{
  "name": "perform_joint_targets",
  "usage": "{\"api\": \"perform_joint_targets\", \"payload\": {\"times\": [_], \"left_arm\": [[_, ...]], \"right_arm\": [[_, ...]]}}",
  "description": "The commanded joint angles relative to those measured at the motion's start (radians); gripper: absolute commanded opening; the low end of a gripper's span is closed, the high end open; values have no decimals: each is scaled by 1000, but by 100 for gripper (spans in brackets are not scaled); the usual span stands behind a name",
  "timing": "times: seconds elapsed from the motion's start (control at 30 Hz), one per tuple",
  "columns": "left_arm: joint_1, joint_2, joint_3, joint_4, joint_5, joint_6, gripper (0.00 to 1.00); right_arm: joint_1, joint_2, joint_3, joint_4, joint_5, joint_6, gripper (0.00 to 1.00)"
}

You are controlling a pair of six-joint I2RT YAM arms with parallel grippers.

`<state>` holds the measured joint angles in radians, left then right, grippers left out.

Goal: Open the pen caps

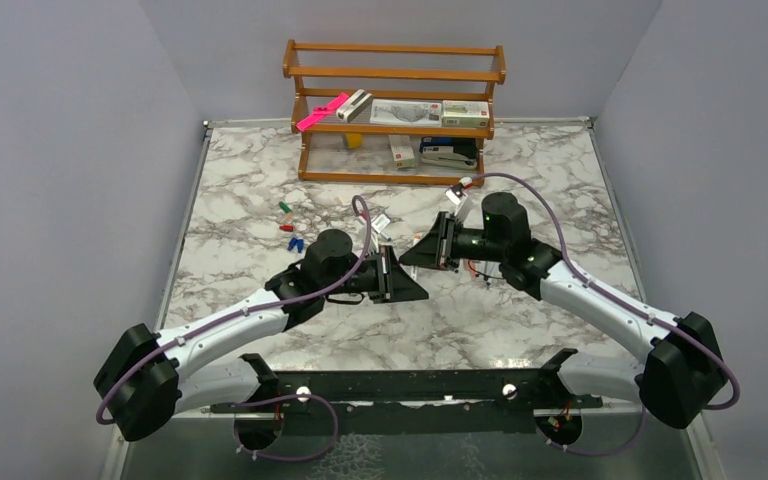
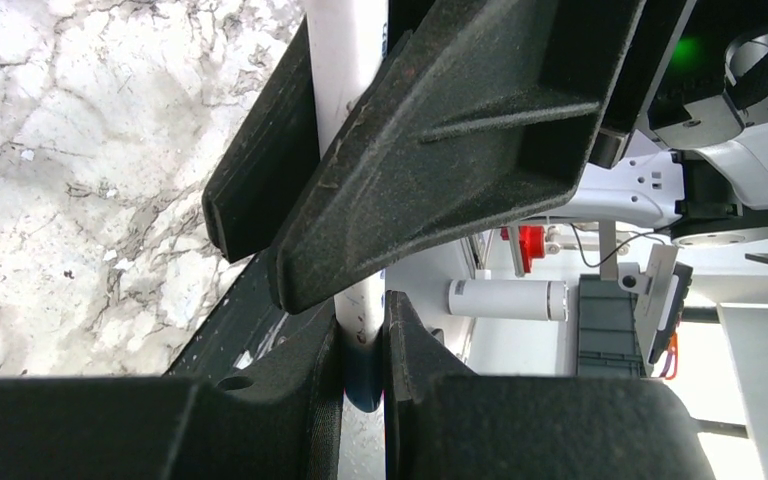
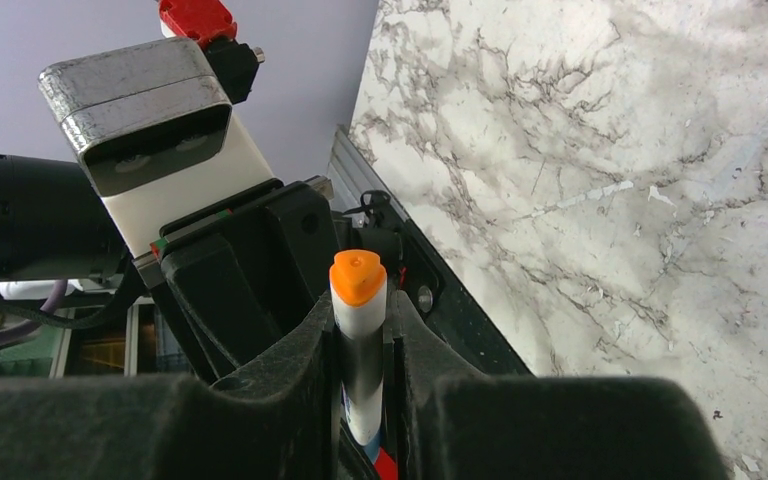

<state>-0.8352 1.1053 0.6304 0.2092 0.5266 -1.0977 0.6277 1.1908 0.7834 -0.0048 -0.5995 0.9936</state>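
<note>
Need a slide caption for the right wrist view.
Right gripper pinches a white-barrelled pen, its orange end protruding past the fingertips, marble table behind.

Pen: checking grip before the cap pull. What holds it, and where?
Both clamp the pen by its white barrel, left gripper and right gripper; the orange end is free.

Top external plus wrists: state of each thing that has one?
left gripper, shut on the pen
right gripper, shut on the pen
pen, clamped between both grippers, orange end sticking out
pen caps, lying loose on the table, left of the grippers
stapler, resting on the rack's lower shelf
</note>
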Motion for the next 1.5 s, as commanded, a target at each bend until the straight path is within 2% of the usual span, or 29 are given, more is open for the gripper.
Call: {"api": "perform_joint_targets", "payload": {"times": [0.0, 0.27, 0.67, 0.77, 0.93, 1.2, 1.3, 1.47], "left_arm": [[1, -43, -38, 36, 32, -13, 0], [-2, -103, -109, 30, 54, -26, 0], [-44, -67, -119, 29, 92, -4, 0], [-44, -90, -118, -4, 50, 3, 0], [-44, -123, -82, -176, -67, 49, 0], [-45, -117, -80, -204, -81, 41, 0], [-44, -111, -72, -228, -94, 54, 0], [-44, -98, -66, -225, -97, 53, 0]], "right_arm": [[-31, 21, 23, -38, 43, -23, 1], [-206, 93, 92, -32, -25, -50, 1], [-252, 222, 187, -26, -48, -120, 1], [-253, 237, 247, -141, -2, -204, 1], [-252, 267, 332, -333, 84, -383, 1], [-252, 434, 469, -635, 262, -666, 1], [-252, 491, 484, -666, 352, -702, 1], [-252, 569, 501, -647, 377, -715, 1]]}}
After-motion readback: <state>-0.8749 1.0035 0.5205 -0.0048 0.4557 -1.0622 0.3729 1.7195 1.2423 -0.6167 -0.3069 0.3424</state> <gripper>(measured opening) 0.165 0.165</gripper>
